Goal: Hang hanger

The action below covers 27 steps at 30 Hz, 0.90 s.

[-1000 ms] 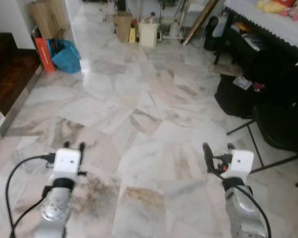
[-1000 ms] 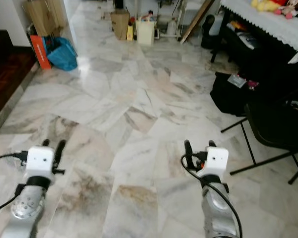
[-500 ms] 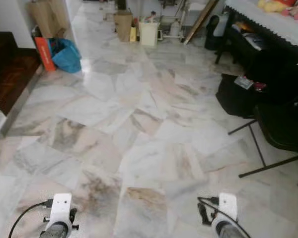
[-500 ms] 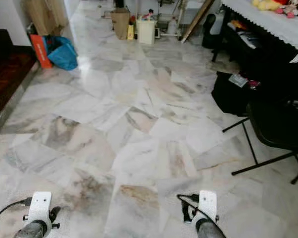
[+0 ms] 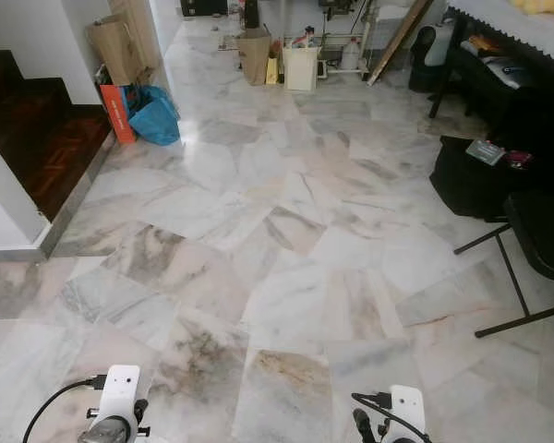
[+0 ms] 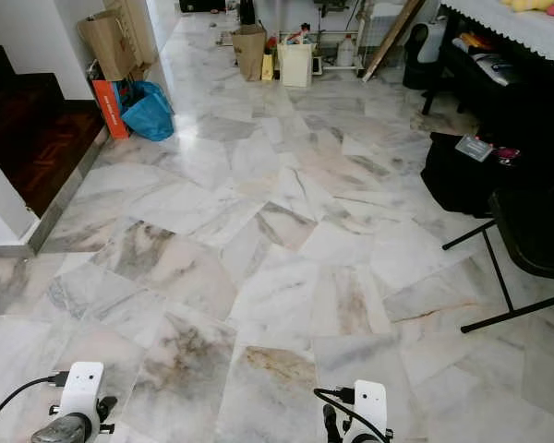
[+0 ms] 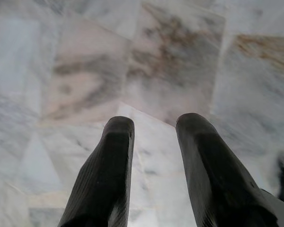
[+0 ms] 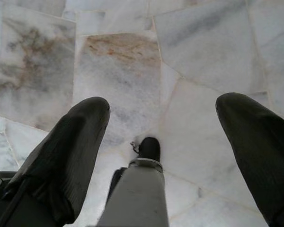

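Both arms hang low over a marble floor (image 5: 286, 231). My left gripper (image 7: 154, 125) points down at the tiles, its two black fingers (image 7: 114, 142) a small gap apart with nothing between them. The fingers of my right gripper (image 8: 163, 106) are spread wide and open, also holding nothing; past them I see my own grey leg and dark foot (image 8: 149, 149) on the floor. In the eye views the white wrist housings (image 5: 122, 388) (image 5: 406, 406) sit at the bottom edge.
A black folding chair (image 5: 535, 231) and a black bag (image 5: 475, 175) stand at the right beside a dark table (image 5: 499, 78). Dark wooden steps (image 5: 37, 138) rise at the left, with a blue bag (image 5: 155, 115) and an orange box (image 5: 118, 111) beside them. Boxes and a white bin (image 5: 302, 66) stand far ahead.
Both arms have dropped from raised in front of me to the bottom edge of the eye views. The camera has shifted, so more of the steps at the left shows.
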Motion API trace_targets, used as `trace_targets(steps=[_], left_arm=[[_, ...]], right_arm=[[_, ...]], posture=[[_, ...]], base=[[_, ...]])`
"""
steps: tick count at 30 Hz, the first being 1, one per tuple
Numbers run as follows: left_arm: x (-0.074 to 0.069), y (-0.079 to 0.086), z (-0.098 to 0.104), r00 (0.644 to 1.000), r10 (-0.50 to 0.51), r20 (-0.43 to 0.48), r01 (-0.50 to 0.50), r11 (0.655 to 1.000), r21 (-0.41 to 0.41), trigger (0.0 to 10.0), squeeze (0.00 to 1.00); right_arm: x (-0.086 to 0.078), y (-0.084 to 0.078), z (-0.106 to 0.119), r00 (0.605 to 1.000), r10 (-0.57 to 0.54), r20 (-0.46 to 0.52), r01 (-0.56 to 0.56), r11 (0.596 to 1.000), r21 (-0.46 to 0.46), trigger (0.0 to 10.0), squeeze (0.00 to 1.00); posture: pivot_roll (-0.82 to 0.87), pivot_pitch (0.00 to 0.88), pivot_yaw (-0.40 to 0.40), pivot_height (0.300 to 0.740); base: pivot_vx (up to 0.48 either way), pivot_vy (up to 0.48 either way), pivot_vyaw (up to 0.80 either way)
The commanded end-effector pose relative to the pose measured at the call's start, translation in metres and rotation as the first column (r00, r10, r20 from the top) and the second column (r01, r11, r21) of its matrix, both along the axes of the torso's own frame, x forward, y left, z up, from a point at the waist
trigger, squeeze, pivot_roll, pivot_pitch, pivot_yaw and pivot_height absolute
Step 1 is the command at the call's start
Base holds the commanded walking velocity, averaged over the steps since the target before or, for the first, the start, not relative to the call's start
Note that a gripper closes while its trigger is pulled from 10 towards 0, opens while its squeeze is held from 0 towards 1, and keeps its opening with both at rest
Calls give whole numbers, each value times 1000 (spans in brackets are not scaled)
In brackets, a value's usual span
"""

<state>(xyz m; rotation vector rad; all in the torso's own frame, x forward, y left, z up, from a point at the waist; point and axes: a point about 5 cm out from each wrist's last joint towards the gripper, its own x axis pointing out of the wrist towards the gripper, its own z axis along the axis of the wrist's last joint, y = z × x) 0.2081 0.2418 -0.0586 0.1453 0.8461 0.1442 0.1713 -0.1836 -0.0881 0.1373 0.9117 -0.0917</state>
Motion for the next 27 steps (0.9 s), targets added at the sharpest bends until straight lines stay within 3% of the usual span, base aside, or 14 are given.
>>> trace_targets(steps=[1, 6, 9, 13, 18, 27], left_arm=[[-8, -3, -7, 999, 31, -43, -32, 999, -29, 10000, 0], [-17, -16, -15, 996, 50, -78, -56, 996, -73, 10000, 0], [-23, -41, -23, 992, -65, -104, 54, 993, -102, 10000, 0], [-24, -54, -25, 984, -142, -111, 130, 986, -108, 10000, 0], [-26, -59, -26, 972, -203, -121, 191, 976, -105, 10000, 0], [-25, -53, -25, 980, -157, -118, 148, 986, -79, 10000, 0]], right_arm=[[0, -5, 0, 1000, -8, -4, 8, 1000, -5, 10000, 0], [-3, -11, 0, 1000, -9, -19, 9, 1000, -16, 10000, 0], [-5, -16, -1, 999, -22, -29, 22, 1000, -17, 10000, 0], [-3, -15, 0, 999, 23, -28, -23, 1000, -9, 10000, 0], [-4, -14, 0, 999, 34, -31, -35, 999, -7, 10000, 0], [-8, -22, -1, 999, -13, -39, 13, 1000, -4, 10000, 0]], posture=[[5, 0, -12, 740], [15, 0, -42, 740], [20, 0, -70, 740], [14, 0, -74, 740], [7, 0, -63, 740], [25, 0, -57, 740]], base=[[0, 0, 0], [0, 0, 0], [0, 0, 0], [0, 0, 0], [0, 0, 0], [0, 0, 0]])
